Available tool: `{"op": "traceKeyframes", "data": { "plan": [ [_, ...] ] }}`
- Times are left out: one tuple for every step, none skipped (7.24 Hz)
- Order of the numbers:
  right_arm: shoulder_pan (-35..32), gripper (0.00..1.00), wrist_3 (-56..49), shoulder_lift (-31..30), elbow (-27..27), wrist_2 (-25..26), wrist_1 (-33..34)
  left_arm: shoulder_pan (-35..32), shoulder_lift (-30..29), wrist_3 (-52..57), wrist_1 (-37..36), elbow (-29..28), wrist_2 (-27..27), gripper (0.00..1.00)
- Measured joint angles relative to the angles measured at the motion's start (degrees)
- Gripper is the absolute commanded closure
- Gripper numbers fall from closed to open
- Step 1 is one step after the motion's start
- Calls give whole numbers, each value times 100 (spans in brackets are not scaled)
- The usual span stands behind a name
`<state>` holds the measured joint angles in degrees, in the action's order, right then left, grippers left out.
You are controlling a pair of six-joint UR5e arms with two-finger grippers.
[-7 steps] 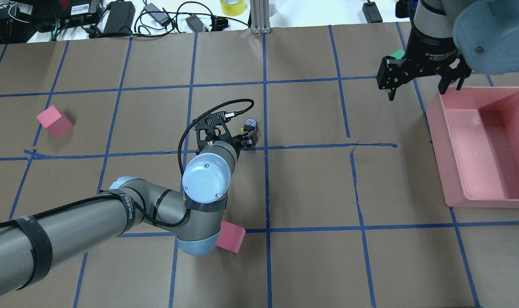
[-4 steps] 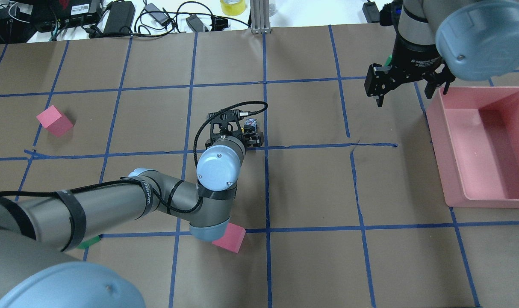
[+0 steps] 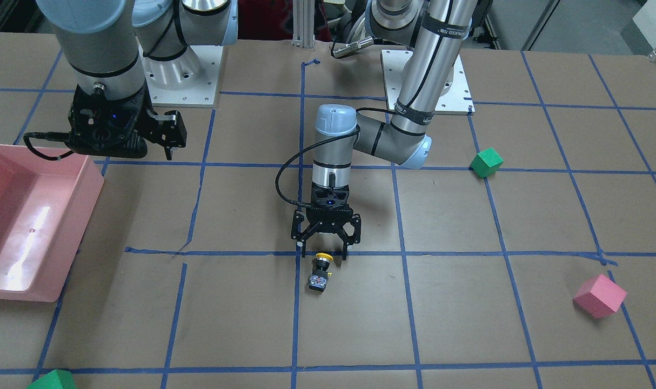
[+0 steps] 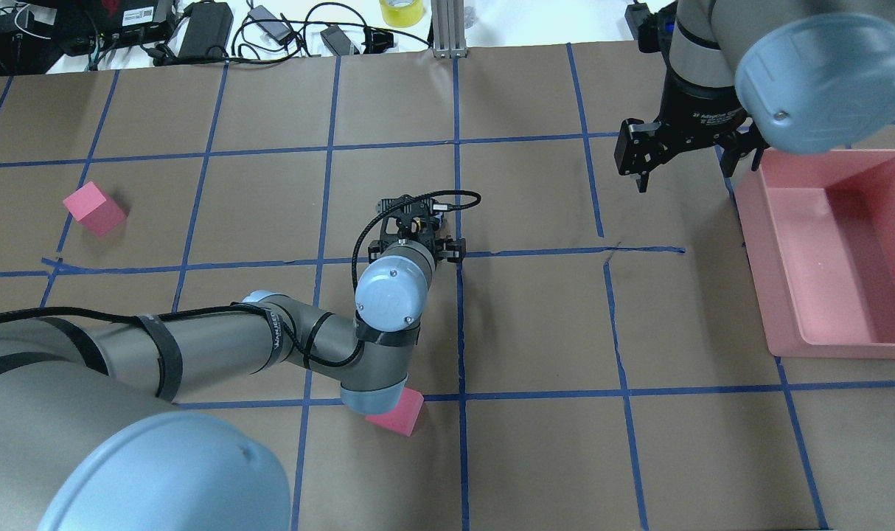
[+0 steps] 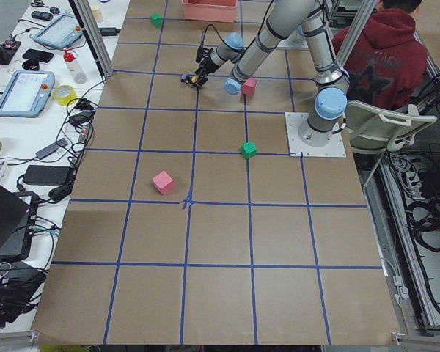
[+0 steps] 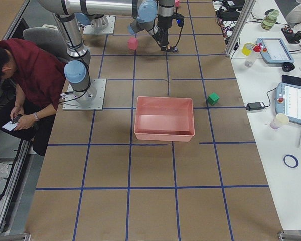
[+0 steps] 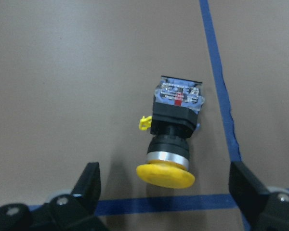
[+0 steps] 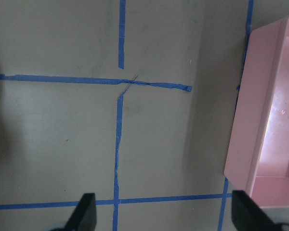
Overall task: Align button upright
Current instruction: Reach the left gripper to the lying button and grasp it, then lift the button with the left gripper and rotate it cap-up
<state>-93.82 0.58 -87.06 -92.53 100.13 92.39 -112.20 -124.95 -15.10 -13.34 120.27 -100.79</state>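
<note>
Left fingers (image 7: 89,185) wide over button (image 7: 174,126) lying sideways, hidden overhead, right fingers (image 8: 85,212) seemingly wide.

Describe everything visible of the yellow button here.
The button lies on its side on the brown paper, not upright: yellow domed cap, silver ring, black collar, black block with a grey terminal face and small yellow tab. Its cap points toward the open left end effector, whose fingers flank it without touching.
</note>
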Motion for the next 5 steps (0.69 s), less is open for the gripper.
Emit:
{"op": "traceKeyframes", "data": {
  "plan": [
    [-27,0,4,-34,-30,-11,11,-2,-19,20,-36,-2,12,50],
    [-52,0,19,-50,-55,-21,89,-3,-19,24,-48,-3,13,53],
    [-85,0,25,-24,-67,-26,283,-3,-21,27,-52,-3,10,60],
    [-144,0,31,35,-75,-28,470,-3,-21,28,-54,-4,2,76],
    [-207,0,35,97,-81,-28,557,-4,-20,27,-56,-4,-16,94]
  ]
}}
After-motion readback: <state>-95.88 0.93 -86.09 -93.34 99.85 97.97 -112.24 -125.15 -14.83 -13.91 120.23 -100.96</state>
